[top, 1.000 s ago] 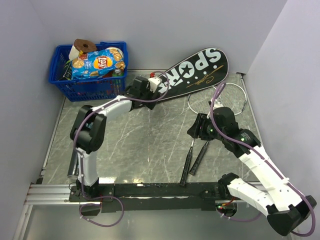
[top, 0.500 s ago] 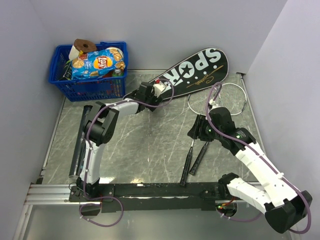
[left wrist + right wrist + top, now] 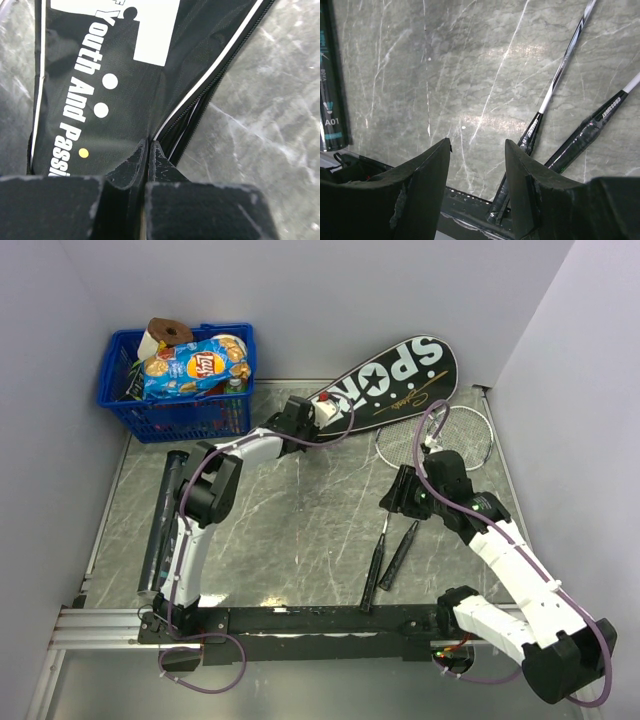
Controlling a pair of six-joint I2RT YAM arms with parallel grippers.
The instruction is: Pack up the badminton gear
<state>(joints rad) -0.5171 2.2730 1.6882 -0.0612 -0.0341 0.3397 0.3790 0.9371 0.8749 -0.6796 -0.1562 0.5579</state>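
marble tabletop (image 3: 290,530) first: the black sport cover (image 3: 395,380) lies slanted along its far edge, wide end toward the far right corner. the blue snack basket (image 3: 180,412) sits in the far left corner. two rackets (image 3: 400,553) lie right of centre, handles toward the near edge. the dark tube (image 3: 160,530) runs along the left edge. left gripper (image 3: 148,145) is pinched tight on the cover's zipper edge. right gripper (image 3: 477,145) hangs open above the racket handles, holding nothing.

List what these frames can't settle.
- Left gripper: shut at the cover edge; fabric pinched or not, left wrist, fingertips hide it.
- Cover slogan: left wrist, gripper cuts its end.
- Rackets: top, right gripper covers the shafts.
- Tube label: right wrist, left edge crops it.
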